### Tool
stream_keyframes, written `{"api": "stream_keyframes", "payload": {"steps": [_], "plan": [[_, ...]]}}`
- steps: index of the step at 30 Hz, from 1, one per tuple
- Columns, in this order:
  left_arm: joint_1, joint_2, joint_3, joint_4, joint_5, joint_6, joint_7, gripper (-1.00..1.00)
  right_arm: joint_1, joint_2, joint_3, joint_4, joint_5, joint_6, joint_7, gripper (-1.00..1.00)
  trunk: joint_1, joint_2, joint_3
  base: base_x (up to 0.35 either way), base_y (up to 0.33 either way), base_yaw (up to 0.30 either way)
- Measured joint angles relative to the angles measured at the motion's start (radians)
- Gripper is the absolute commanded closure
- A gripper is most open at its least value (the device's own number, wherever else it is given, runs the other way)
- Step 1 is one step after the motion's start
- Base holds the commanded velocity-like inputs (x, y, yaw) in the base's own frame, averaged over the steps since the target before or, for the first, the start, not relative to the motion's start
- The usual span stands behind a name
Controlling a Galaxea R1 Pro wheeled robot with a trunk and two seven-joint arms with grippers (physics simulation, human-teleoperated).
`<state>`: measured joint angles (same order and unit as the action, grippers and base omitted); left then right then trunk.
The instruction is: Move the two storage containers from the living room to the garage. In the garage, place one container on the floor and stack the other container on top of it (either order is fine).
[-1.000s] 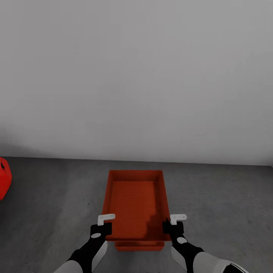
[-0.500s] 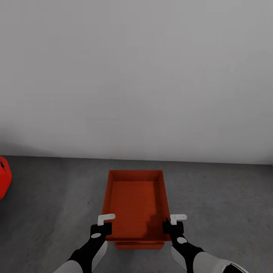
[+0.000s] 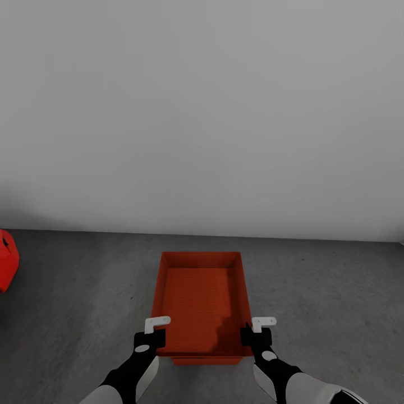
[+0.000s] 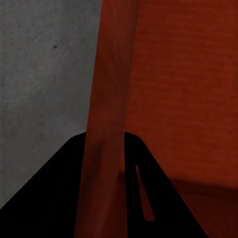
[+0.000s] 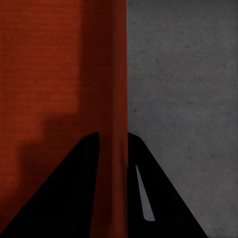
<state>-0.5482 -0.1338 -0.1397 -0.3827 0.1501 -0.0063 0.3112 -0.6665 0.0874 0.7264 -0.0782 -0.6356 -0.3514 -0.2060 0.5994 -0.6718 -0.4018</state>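
An orange-red rectangular lidless storage container [image 3: 201,303] with thin straight walls and a finely ribbed bottom sits in the lower middle of the head view, its long axis pointing away from the robot toward a plain pale grey wall [image 3: 202,112]. Its inside is bare, with a soft shadow across the near right part of the bottom. Beneath its near edge a thin strip of a second orange-red container [image 3: 205,361] of the same colour peeks out, so the upper box lies above the lower one; whether its weight rests fully on it cannot be told. Both are over the dark grey speckled concrete floor [image 3: 325,292], a little in front of the line where floor meets wall. The left gripper [image 3: 150,339] clamps the left long wall near the box's near corner, and in the left wrist view its black fingers [image 4: 59,198] stand on either side of the thin red wall [image 4: 106,148]. The right gripper [image 3: 256,336] likewise pinches the right long wall, with its dark fingers [image 5: 163,198] straddling that wall [image 5: 116,124] in the right wrist view. At the far left edge, a bright red rounded object [image 3: 7,268] sits on the floor, well apart from the boxes.
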Motion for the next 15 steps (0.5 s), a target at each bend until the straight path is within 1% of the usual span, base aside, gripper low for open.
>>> {"api": "stream_keyframes", "payload": {"steps": [15], "plan": [[0.000,0.000,-0.001,0.001,0.002,-0.001,0.000,1.00,0.000,0.000,0.000,0.000,0.000,0.000,-0.001,1.00,0.000,0.000,0.000,-0.006,0.000,0.000]]}}
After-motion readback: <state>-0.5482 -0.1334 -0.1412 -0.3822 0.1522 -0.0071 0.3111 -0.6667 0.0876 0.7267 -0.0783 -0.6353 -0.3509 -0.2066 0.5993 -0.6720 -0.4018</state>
